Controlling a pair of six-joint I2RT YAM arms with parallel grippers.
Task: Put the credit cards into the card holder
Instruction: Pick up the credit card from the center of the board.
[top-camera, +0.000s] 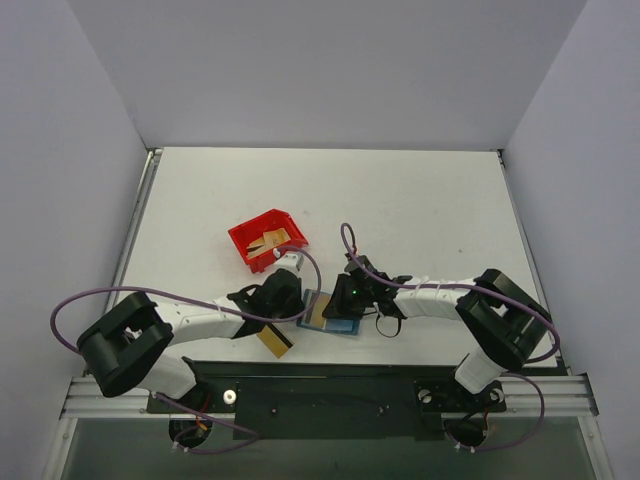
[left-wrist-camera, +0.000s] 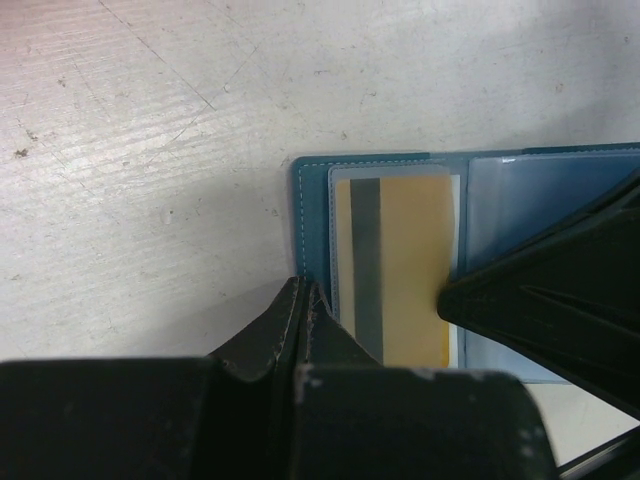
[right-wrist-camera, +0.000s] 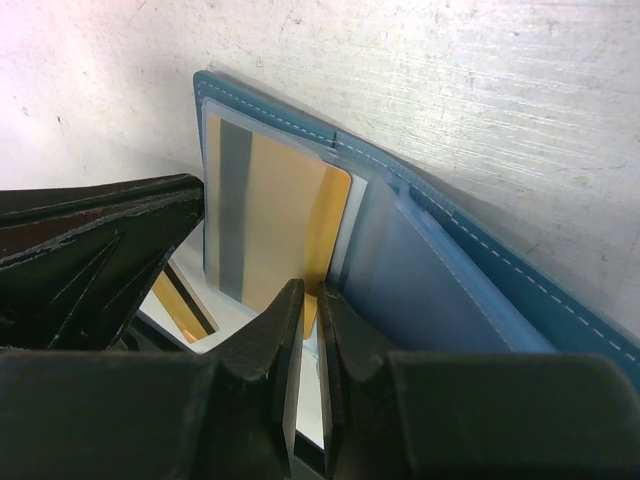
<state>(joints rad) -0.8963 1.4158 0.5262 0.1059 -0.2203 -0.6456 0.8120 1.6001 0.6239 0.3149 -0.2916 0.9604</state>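
Observation:
The teal card holder (top-camera: 330, 318) lies open near the table's front edge. In the left wrist view the card holder (left-wrist-camera: 315, 215) shows a gold credit card (left-wrist-camera: 410, 260) with a dark stripe, part way in a clear slot. My right gripper (right-wrist-camera: 312, 292) is slightly open at that card's (right-wrist-camera: 280, 220) near edge. My left gripper (left-wrist-camera: 305, 290) is shut, its tips at the holder's left edge. A second credit card (top-camera: 275, 340) lies flat on the table by the left gripper (top-camera: 288, 300). It also shows in the right wrist view (right-wrist-camera: 178, 300).
A red plastic bin (top-camera: 240, 240) stands behind the left gripper with more gold cards (top-camera: 272, 240) in it. The right gripper (top-camera: 355, 295) sits over the holder. Grey walls stand on three sides; the arm bases and a metal rail line the front edge.

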